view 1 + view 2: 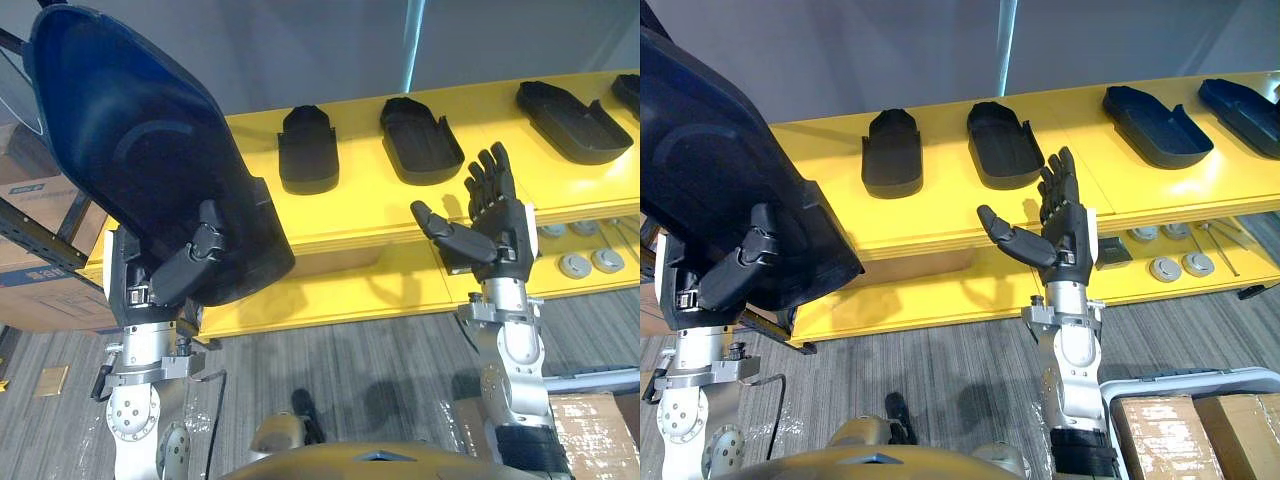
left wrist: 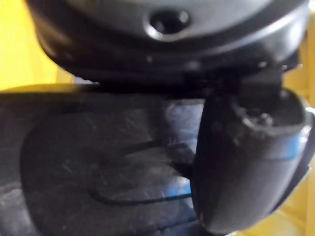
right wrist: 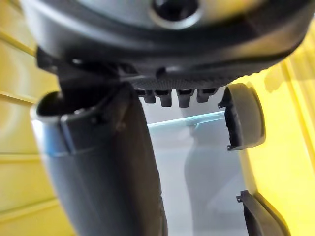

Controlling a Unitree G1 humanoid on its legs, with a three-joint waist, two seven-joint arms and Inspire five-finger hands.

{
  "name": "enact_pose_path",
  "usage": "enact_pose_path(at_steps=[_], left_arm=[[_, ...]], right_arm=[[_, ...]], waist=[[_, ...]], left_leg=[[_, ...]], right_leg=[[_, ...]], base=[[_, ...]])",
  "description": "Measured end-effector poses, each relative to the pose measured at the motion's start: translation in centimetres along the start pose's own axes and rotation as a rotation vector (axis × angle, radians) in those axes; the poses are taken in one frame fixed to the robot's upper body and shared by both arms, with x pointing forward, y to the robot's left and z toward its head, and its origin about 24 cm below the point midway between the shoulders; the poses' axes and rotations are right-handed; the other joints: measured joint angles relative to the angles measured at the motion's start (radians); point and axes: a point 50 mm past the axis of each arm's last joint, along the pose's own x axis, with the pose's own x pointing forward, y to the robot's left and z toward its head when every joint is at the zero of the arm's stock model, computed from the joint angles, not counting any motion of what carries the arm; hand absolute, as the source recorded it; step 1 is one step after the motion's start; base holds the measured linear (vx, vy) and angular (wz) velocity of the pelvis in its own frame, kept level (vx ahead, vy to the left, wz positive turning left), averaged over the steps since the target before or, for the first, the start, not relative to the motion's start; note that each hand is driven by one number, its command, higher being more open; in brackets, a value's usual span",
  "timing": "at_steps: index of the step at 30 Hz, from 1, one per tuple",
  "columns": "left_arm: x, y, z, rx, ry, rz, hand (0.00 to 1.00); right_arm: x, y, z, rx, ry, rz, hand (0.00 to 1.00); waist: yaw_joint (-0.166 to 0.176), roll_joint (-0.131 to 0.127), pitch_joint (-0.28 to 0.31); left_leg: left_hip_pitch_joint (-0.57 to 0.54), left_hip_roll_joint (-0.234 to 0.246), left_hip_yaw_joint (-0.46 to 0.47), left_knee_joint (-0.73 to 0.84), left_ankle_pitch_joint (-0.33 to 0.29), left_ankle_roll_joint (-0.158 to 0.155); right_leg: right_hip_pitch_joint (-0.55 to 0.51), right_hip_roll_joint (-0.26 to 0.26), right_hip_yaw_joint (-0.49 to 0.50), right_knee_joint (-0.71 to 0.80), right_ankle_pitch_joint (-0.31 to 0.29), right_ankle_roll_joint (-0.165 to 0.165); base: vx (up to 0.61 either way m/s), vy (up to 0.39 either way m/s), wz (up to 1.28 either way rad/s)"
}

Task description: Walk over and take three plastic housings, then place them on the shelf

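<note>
Upper left, the left hand (image 1: pixel 187 263) pinches a big dark housing (image 1: pixel 140 150) by its rim. It looks light, stiff and slick. The right hand (image 1: pixel 495 235) is spread, empty, before the yellow shelf (image 1: pixel 360 215).

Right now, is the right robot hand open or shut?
Open: the right robot hand has straight fingers and a spread thumb, holding nothing.
</note>
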Motion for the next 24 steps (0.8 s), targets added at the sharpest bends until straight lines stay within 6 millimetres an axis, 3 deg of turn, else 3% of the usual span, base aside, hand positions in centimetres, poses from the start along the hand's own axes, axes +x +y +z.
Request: enact_pose_path(at_steps=[6,8,10,11,12,13,14,15,17,18,19,21,22,24], left_arm=[[-0.5,-0.2,-0.9,-0.022,0.076,0.035,0.0],[-0.8,-0.4,-1.7,-0.041,0.116,0.047,0.0],[-1.2,-0.4,-2.5,-0.05,0.157,0.063,0.0],[-1.5,-0.4,-3.2,-0.054,0.189,0.077,0.0],[-1.8,-0.3,-3.4,-0.055,0.204,0.086,0.0],[-2.1,-0.2,-3.9,-0.06,0.227,0.101,0.0],[-2.1,-0.5,-4.3,-0.075,0.237,0.109,0.0],[-2.1,-0.6,-4.4,-0.08,0.24,0.11,0.0],[-2.5,-1.0,-5.3,-0.089,0.277,0.105,0.0],[-2.5,-1.0,-5.4,-0.088,0.283,0.104,0.0],[-2.5,-1.1,-5.6,-0.084,0.288,0.1,0.0],[-2.1,-1.2,-5.4,-0.076,0.274,0.077,0.0],[-1.6,-1.1,-5.3,-0.062,0.258,0.053,0.0],[-1.9,-0.9,-5.4,-0.045,0.288,0.016,0.0]], right_arm=[[-0.8,2.2,-0.9,0.043,0.042,0.055,1.0],[-0.7,2.7,-0.9,0.05,0.044,0.079,1.0],[-0.3,3.3,-1.3,0.049,0.052,0.116,1.0],[-0.1,3.7,-1.8,0.041,0.067,0.146,1.0],[0.1,3.8,-2.0,0.035,0.073,0.167,1.0],[0.3,3.9,-2.0,0.023,0.074,0.201,1.0],[0.7,3.9,-1.8,0.015,0.057,0.217,1.0],[0.9,3.9,-1.6,0.008,0.049,0.222,1.0],[1.5,3.7,-1.5,0.005,0.036,0.223,1.0],[1.7,3.6,-1.4,0.011,0.03,0.218,1.0],[2.2,3.5,-1.0,0.019,0.002,0.21,1.0],[2.5,3.2,-0.4,0.062,-0.046,0.17,1.0],[2.5,3.1,-0.5,0.085,-0.052,0.131,1.0],[2.2,3.2,-0.9,0.112,-0.034,0.069,1.0]], waist=[[0.007,-0.002,0.0],[0.012,0.0,0.002],[0.022,0.013,0.009],[0.036,0.023,0.014],[0.039,0.025,0.015],[0.034,0.022,0.013],[0.027,0.001,0.018],[0.033,0.01,0.02],[0.017,0.022,0.021],[0.013,0.024,0.02],[0.01,0.03,0.016],[-0.003,0.04,0.01],[0.003,0.015,0.026],[0.023,0.013,0.027]], left_leg=[[0.001,-0.024,-0.02,-0.034,0.019,0.011],[-0.036,-0.006,-0.045,0.055,-0.014,0.014],[-0.104,0.044,-0.073,0.234,-0.08,-0.004],[-0.125,0.068,-0.105,0.301,-0.094,-0.032],[-0.124,0.067,-0.109,0.299,-0.09,-0.039],[-0.135,0.042,-0.117,0.265,-0.049,-0.073],[-0.171,0.04,-0.133,0.297,-0.056,-0.059],[-0.189,0.072,-0.134,0.352,-0.081,-0.03],[-0.174,0.169,-0.202,0.418,-0.081,-0.071],[-0.157,0.176,-0.216,0.416,-0.072,-0.076],[-0.135,0.169,-0.255,0.408,-0.101,-0.122],[-0.138,0.138,-0.221,0.423,-0.224,-0.143],[-0.145,0.121,-0.183,0.475,-0.263,-0.123],[-0.138,0.097,-0.171,0.532,-0.327,-0.085]], right_leg=[[0.002,-0.008,-0.018,-0.001,0.004,0.007],[0.017,-0.002,-0.032,-0.004,-0.003,-0.003],[0.023,0.007,-0.031,-0.012,-0.005,-0.003],[0.027,0.013,-0.015,-0.011,-0.009,-0.003],[0.026,0.012,-0.01,-0.01,-0.009,-0.004],[0.018,-0.01,-0.018,0.003,-0.01,-0.007],[-0.015,-0.047,-0.031,0.023,-0.003,-0.006],[-0.03,-0.052,-0.025,0.031,0.001,-0.003],[-0.042,-0.107,-0.005,0.1,-0.001,0.019],[-0.049,-0.124,0.009,0.117,-0.006,0.032],[-0.069,-0.161,0.034,0.15,-0.009,0.059],[-0.069,-0.207,0.035,0.153,0.015,0.094],[-0.046,-0.242,0.025,0.141,0.046,0.1],[-0.03,-0.277,0.018,0.144,0.146,0.08]], base=[[0.0,0.05,0.13],[-0.03,0.006,0.26],[-0.11,0.009,0.01],[-0.13,0.021,-0.22],[-0.09,0.025,-0.05],[-0.1,0.051,0.18],[-0.07,0.062,0.16],[-0.06,0.088,0.0],[-0.04,0.152,-0.1],[-0.01,0.261,-0.22],[0.03,0.333,-0.15],[0.06,0.418,0.09],[0.05,0.499,0.16],[0.03,0.435,0.01]])
